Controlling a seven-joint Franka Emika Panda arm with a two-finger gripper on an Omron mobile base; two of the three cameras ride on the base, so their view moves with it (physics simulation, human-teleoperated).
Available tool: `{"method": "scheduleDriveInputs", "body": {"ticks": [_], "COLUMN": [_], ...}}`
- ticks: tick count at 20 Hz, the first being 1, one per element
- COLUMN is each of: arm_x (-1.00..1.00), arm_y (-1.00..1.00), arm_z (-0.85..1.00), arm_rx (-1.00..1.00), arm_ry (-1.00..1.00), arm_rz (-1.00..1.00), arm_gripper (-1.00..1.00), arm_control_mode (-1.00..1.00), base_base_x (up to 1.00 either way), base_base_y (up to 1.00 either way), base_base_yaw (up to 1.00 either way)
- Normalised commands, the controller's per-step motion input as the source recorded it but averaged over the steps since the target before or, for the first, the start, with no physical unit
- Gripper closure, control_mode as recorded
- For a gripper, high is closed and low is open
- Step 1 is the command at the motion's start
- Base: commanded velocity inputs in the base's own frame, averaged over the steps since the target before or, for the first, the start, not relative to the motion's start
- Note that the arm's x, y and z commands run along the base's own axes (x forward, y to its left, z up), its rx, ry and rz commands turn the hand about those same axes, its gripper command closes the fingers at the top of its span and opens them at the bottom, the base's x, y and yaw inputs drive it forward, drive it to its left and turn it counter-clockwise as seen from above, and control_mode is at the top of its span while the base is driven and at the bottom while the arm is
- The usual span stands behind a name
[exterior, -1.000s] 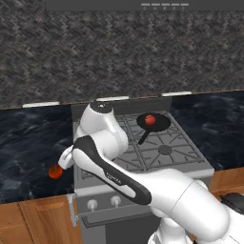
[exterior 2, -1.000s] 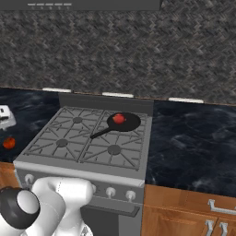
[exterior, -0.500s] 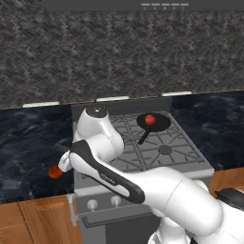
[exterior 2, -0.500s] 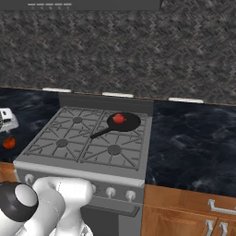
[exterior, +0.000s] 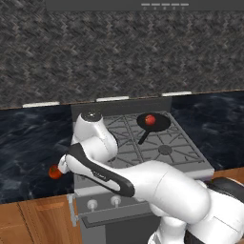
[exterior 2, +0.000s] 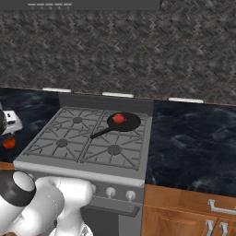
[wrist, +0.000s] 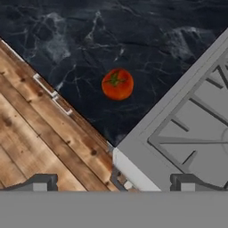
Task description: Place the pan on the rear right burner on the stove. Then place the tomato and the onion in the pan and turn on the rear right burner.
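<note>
The tomato (wrist: pixel 117 83), orange-red with a green stem spot, lies on the dark counter left of the stove (wrist: pixel 191 133). My gripper (wrist: pixel 113 183) hangs open above it, nothing between the fingertips. The tomato (exterior: pixel 55 172) also peeks out beside my arm, and sits just below my white hand (exterior 2: pixel 10 122). The black pan (exterior: pixel 153 122) rests on the rear right burner, handle pointing forward-left. The onion (exterior: pixel 150 119), a plain red ball, lies inside it. From the other side the pan (exterior 2: pixel 123 121) holds the onion (exterior 2: pixel 119 118), and the burner beneath is covered.
The wooden cabinet front (wrist: pixel 40 133) borders the counter below the tomato. Silver knobs (exterior 2: pixel 110 191) line the stove front. The other three grates (exterior 2: pixel 62 143) are bare. Dark counter (exterior 2: pixel 193 143) extends to the right of the stove.
My arm has leaned slightly further left and down over the tomato. The pan, the onion and the tomato have stayed in place, and the gripper has stayed open.
</note>
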Motion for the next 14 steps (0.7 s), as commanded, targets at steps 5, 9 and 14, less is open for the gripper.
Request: {"method": "scheduleDriveInputs", "body": {"ticks": [5,9,14], "arm_x": [0.29,0.27,0.22], "arm_y": [0.17,0.17,0.19], "arm_z": [-0.23,-0.22,-0.2], "arm_rx": [0.0,0.0,0.0], "arm_ry": [0.03,0.04,0.04], "arm_rz": [0.0,0.0,0.0], "arm_gripper": [-1.0,-1.0,-1.0], "arm_control_mode": [-1.0,-1.0,-1.0], "base_base_x": [0.0,0.0,0.0], "base_base_y": [0.0,0.0,0.0], "base_base_yaw": [0.0,0.0,0.0]}}
